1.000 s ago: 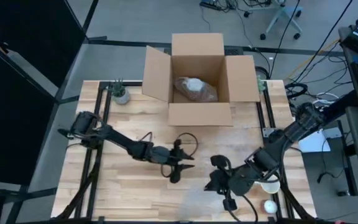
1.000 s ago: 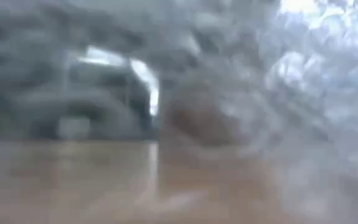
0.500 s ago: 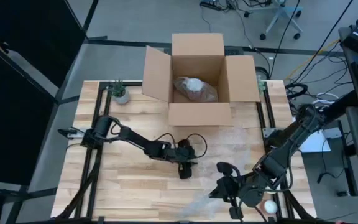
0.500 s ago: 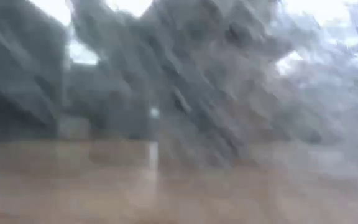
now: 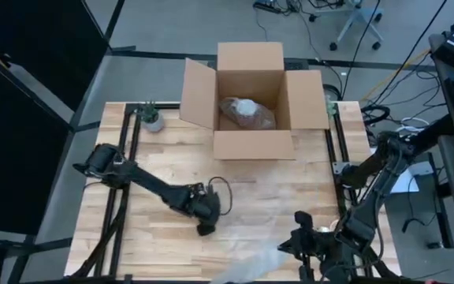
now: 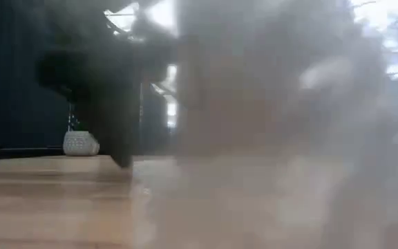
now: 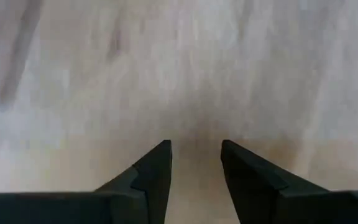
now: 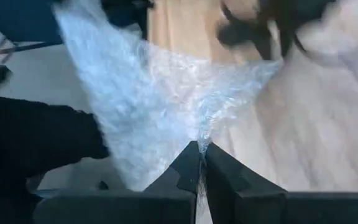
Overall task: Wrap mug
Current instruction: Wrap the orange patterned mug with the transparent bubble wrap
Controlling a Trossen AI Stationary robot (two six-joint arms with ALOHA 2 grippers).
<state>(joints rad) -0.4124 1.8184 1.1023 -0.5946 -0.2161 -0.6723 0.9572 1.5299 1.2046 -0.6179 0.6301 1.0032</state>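
No readable text, labels, brands, numbers or signs in any view. The cardboard box (image 5: 252,99) shows plain flaps with no print that can be made out, the wooden table (image 5: 164,162) is unmarked, and the bubble wrap (image 8: 148,99) carries nothing legible. The low view is mostly blocked and blurred, so nothing can be read there; the small white pot (image 6: 81,142) shows a texture but no lettering. The left wrist view shows only clear bubble wrap over the wood past the fingers.
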